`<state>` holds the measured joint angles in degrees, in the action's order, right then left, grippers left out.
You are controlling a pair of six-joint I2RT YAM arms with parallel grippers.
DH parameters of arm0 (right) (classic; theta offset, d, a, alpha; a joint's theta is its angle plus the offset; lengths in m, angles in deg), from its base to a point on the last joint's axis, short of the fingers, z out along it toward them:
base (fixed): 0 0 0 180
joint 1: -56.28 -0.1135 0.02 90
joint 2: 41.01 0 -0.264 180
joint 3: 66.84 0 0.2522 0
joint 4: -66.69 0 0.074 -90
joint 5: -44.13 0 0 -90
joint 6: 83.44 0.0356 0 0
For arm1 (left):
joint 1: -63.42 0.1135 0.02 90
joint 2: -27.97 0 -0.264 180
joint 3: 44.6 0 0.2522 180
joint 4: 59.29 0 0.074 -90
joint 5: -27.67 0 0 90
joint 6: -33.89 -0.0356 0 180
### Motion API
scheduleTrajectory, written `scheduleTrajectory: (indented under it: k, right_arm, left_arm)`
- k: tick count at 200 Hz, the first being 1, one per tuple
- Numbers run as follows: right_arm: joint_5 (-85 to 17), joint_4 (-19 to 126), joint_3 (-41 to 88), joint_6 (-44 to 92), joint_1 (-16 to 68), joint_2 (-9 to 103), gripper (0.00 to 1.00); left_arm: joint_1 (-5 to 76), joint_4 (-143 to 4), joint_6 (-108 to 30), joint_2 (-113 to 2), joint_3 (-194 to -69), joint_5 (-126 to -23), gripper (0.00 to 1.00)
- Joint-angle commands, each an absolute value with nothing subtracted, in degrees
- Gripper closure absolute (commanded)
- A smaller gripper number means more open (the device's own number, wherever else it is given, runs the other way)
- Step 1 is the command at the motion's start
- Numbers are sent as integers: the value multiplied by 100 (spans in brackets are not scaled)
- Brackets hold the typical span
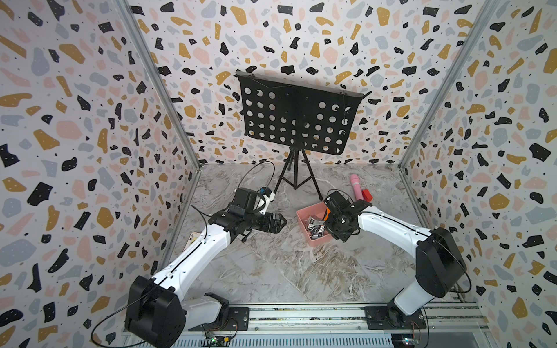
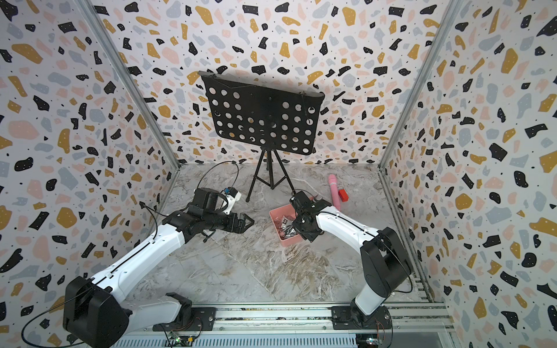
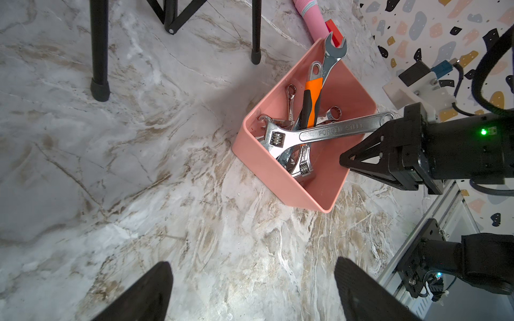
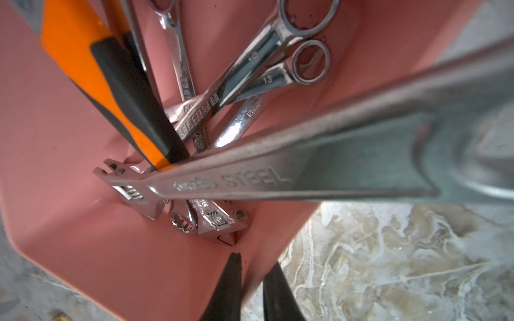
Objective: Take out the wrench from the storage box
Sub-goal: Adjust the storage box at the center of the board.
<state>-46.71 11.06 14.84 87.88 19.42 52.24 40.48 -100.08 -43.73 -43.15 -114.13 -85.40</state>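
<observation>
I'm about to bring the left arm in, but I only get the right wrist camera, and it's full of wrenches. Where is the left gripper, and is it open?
Observer: The left gripper is open. It hovers above the table beside the storage box, not touching it.
Operator: Anything standing near the box?
Observer: A music stand. One of its tripod feet rests on the table close to the box.
Operator: And past the far rim?
Observer: A pink cylinder and a small red block lie on the table just beyond it.
</observation>
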Motion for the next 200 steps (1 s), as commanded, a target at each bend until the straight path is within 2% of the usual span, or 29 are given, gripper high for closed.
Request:
scheduleTrajectory:
  k: [1, 27, 62, 145, 200]
  right_arm:
    - [-4822, 741, 1619, 8542, 1911, 5294, 92]
    - [-4854, 637, 1677, 8367, 1911, 5269, 100]
    - [-4896, 453, 1763, 7814, 1911, 5181, 100]
    - [-4917, 48, 2260, 4988, 1882, 5329, 100]
    - [-4499, 320, 2404, 4347, 1627, 5486, 100]
  left_arm:
    - [4032, -10000, -4520, -4349, -11357, -8595, 5]
    - [4036, -10032, -4532, -4336, -11364, -8538, 5]
    - [4031, -10147, -4633, -4335, -11457, -8422, 4]
    - [4033, -10473, -4759, -4154, -11540, -8028, 3]
    - [4034, -10540, -4248, -3769, -11201, -7897, 4]
